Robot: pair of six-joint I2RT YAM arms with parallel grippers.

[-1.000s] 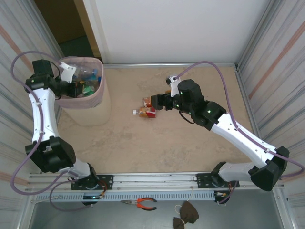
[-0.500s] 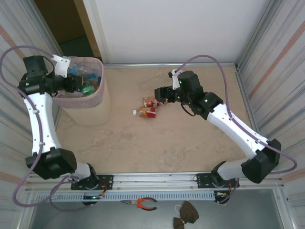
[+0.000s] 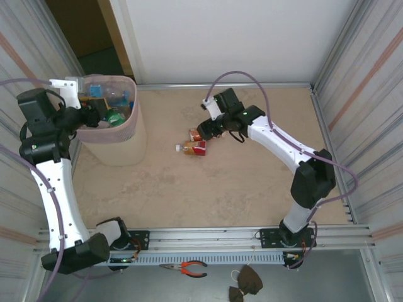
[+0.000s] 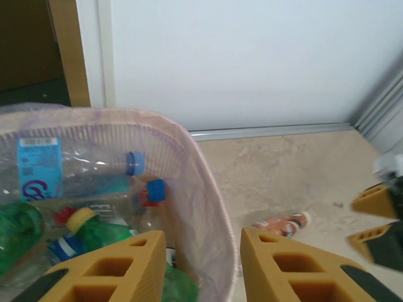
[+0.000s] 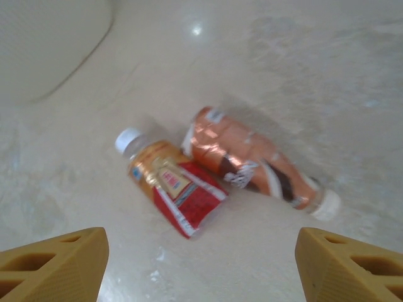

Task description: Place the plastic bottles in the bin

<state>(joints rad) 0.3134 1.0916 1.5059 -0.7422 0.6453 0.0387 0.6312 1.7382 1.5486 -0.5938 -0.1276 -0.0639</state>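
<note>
Beige marbled desk (image 3: pixel 220 189) is stretching between corrugated metal walls. At its ten o'clock the bin (image 3: pixel 119 148) is standing, a pink liner folded over its rim. The left wrist view is showing the heaped bottles (image 4: pixel 101 236) inside, green and clear. The left jaws are hanging slightly parted and empty over the rim. The right wrist view is resolving labels: a red-labelled bottle (image 5: pixel 167 182) is lying just beside a copper-wrapped bottle (image 5: pixel 252 163) at its two o'clock. The right jaws are hovering wide open above them.

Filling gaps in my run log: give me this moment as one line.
left gripper: open, empty, over bin rim | right gripper: open, above red-label bottle and orange bottle lying on table | bin: several bottles inside
</note>
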